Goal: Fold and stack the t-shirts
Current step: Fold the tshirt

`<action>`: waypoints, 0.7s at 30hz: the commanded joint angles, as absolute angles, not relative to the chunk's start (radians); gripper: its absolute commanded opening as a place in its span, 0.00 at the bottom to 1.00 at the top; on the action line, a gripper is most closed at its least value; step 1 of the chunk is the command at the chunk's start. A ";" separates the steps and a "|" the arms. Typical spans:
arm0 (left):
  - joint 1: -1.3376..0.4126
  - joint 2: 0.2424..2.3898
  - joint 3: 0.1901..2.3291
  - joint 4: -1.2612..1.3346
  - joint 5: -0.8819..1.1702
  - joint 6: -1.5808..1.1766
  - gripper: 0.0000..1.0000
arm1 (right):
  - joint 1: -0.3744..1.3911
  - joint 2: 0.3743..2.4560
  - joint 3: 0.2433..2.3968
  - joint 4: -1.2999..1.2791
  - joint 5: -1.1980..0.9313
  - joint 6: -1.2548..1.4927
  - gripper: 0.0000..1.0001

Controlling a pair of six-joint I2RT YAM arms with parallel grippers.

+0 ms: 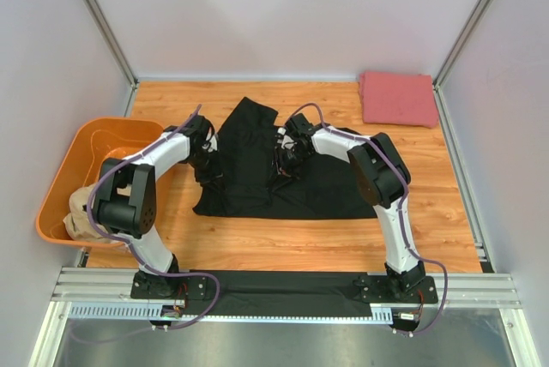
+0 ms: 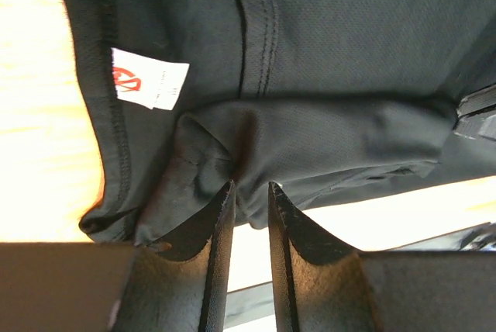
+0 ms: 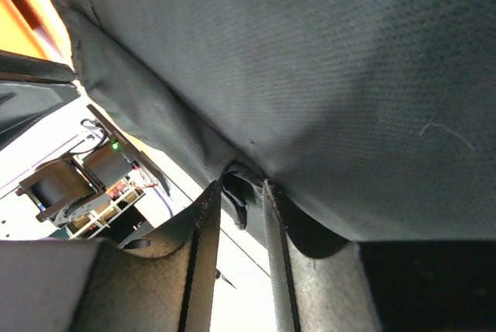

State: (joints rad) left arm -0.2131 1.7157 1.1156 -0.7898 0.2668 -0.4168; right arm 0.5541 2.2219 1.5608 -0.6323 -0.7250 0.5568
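Observation:
The black t-shirt [image 1: 257, 170] lies in the middle of the table with its left part folded over. My left gripper [image 1: 206, 154] is part open just above a bunched fold of the black t-shirt [image 2: 256, 146] near the white neck label [image 2: 149, 77]. My right gripper [image 1: 285, 154] is closing on a fold of the same shirt [image 3: 325, 76]. A pinkish-red t-shirt [image 1: 397, 98] lies folded at the far right corner. A tan t-shirt [image 1: 79, 213] sits in the orange tub.
The orange plastic tub [image 1: 81, 157] stands at the left edge of the wooden table [image 1: 429, 178]. A black strip [image 1: 283, 290] runs along the near rail between the arm bases. White walls and metal posts close in the table.

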 commanded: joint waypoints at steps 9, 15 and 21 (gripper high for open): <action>-0.167 1.707 1.088 -0.723 0.255 -0.472 0.34 | 0.569 2.253 1.605 -0.638 -0.719 0.572 0.24; -0.166 1.752 1.100 -0.673 0.287 -0.480 0.34 | 0.569 2.266 1.615 -0.643 -0.721 0.569 0.21; -0.166 1.805 1.135 -0.678 0.290 -0.476 0.33 | 0.569 2.270 1.609 -0.641 -0.721 0.565 0.19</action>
State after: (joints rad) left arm -0.1696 1.7859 1.0954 -0.6952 0.2745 -0.4675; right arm 0.5625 2.2543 1.5852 -0.6403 -0.7269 0.5655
